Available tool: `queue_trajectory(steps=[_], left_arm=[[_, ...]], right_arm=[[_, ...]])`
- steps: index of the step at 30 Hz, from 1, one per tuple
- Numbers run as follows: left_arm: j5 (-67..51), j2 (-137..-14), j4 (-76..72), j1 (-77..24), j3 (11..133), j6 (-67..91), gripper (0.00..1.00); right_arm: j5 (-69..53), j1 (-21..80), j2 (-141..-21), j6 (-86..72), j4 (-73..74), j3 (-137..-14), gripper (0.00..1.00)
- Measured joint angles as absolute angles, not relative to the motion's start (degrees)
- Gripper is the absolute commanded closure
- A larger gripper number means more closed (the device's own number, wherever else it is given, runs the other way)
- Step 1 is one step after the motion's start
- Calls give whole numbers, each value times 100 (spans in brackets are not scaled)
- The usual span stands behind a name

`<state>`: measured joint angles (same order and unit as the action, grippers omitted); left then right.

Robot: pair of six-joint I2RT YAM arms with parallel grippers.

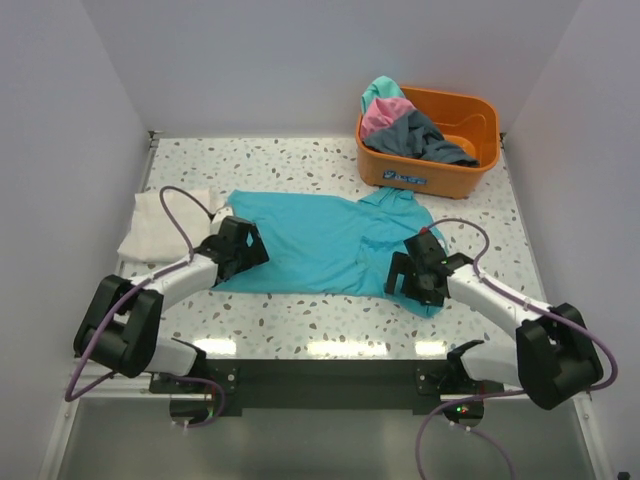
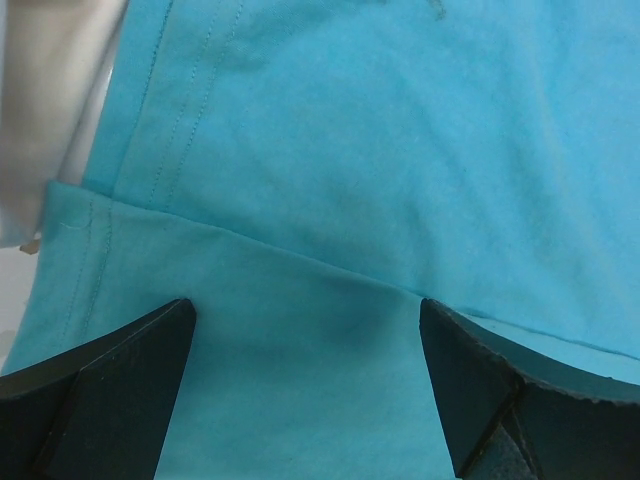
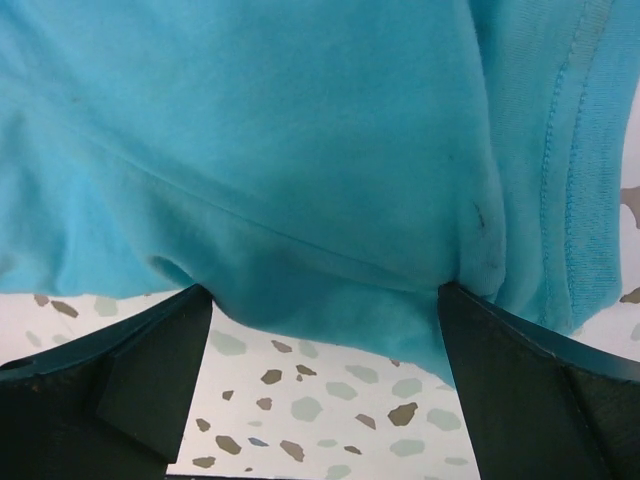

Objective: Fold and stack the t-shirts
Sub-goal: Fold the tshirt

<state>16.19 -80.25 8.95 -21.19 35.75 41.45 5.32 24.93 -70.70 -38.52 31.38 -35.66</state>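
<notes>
A teal t-shirt (image 1: pixel 320 240) lies spread flat across the middle of the table. My left gripper (image 1: pixel 243 243) is open over its left hem; in the left wrist view the fingers stand wide apart over teal cloth (image 2: pixel 330 150). My right gripper (image 1: pixel 412 268) is open at the shirt's near right edge; in the right wrist view the cloth's edge (image 3: pixel 300 170) lies between the spread fingers, with bare table below. A folded cream-white t-shirt (image 1: pixel 160 225) lies at the far left. Pink (image 1: pixel 383 116), dark grey (image 1: pixel 425 140) and a second teal shirt (image 1: pixel 380 90) sit in the tub.
The orange plastic tub (image 1: pixel 470 120) stands at the back right of the speckled table (image 1: pixel 300 320). White walls close in the table on the left, right and back. The cream shirt also shows at the left edge of the left wrist view (image 2: pixel 45 110).
</notes>
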Motion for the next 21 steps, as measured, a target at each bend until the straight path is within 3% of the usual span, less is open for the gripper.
queue_trajectory(steps=[11,21], left_arm=[[1656,-7194,738,-2119,2849,4504,0],[1479,-5623,1811,-2145,2198,5076,0]], right_arm=[[38,1431,-5972,-4519,2617,-2687,1],[43,1374,-4659,-4871,3948,-2305,1]])
